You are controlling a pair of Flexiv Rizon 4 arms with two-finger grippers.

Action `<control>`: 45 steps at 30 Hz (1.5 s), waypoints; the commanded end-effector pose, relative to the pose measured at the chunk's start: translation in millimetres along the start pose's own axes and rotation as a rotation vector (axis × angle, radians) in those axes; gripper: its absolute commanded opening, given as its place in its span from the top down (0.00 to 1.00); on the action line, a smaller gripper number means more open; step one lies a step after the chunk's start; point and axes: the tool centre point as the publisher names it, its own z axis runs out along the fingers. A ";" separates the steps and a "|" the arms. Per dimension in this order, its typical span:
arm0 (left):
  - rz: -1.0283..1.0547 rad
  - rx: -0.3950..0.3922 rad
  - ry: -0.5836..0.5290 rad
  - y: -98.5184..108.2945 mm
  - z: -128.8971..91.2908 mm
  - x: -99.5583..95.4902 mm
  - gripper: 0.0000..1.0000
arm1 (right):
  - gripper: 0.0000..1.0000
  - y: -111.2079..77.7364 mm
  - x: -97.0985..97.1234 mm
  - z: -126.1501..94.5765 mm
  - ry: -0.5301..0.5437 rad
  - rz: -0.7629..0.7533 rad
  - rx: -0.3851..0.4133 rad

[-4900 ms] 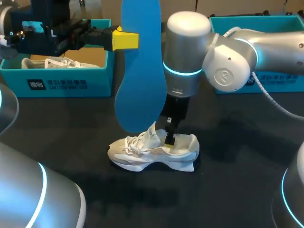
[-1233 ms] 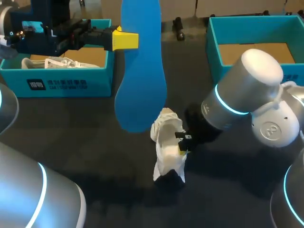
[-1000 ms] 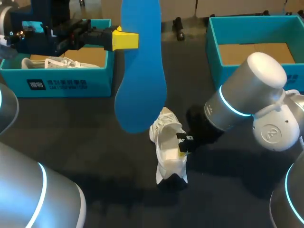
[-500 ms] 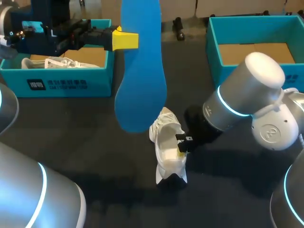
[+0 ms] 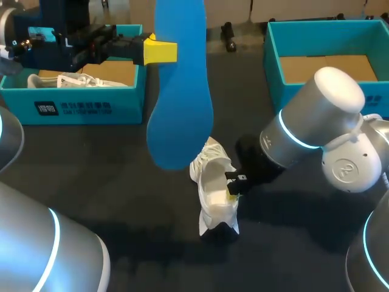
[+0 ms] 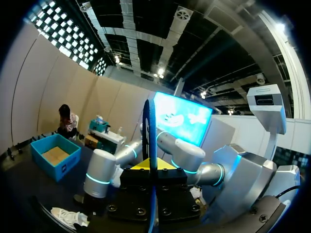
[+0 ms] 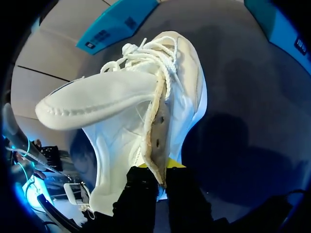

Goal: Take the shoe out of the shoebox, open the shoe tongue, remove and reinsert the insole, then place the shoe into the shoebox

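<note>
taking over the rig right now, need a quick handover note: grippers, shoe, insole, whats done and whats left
Left gripper: shut on the blue insole, held upright above the table.
Right gripper: shut on the side wall of the white shoe, near the table's middle.
A second shoe lies in the left shoebox; the right shoebox stands opposite.
Done: shoe out, tongue opened, insole removed.
Left: reinsert the insole, put the shoe into a shoebox.

Left jaws, right jaws: both clamped.
</note>
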 end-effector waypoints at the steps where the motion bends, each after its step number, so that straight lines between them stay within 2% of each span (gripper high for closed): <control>1: -0.001 -0.004 0.001 -1.0 1.5 -1.3 1.00 | 0.14 -0.7 -0.2 2.8 0.012 0.004 -0.007; 2: -0.001 -0.004 0.001 -1.0 1.5 -1.3 1.00 | 0.00 -1.2 0.8 2.1 0.012 0.007 -0.008; 13: -0.001 -0.004 0.001 -1.0 1.5 -1.3 1.00 | 0.00 -9.4 18.6 -28.3 0.030 0.028 -0.032; 20: -0.001 -0.004 0.001 -1.0 1.5 -1.3 1.00 | 0.00 -15.5 18.1 -56.8 0.165 -0.031 -0.130; 25: -0.001 -0.004 0.001 -1.0 1.5 -1.3 1.00 | 0.00 -13.7 15.5 -70.6 0.247 -0.074 -0.151; 26: -0.001 -0.004 0.001 -1.0 1.5 -1.3 1.00 | 0.00 -13.3 14.0 -76.3 0.295 -0.090 -0.177; 27: -0.001 -0.004 0.001 -1.0 1.5 -1.3 1.00 | 0.00 -12.8 13.1 -80.8 0.313 -0.095 -0.164; 40: -0.001 -0.004 0.001 -1.0 1.5 -1.3 1.00 | 0.00 -12.8 13.1 -80.8 0.313 -0.095 -0.164; 41: -0.001 -0.004 0.001 -1.0 1.5 -1.3 1.00 | 0.00 -11.8 8.8 -82.2 0.366 -0.079 -0.154; 45: -0.001 -0.004 0.001 -1.0 1.5 -1.3 1.00 | 0.00 -12.9 6.0 -120.9 0.360 -0.039 -0.182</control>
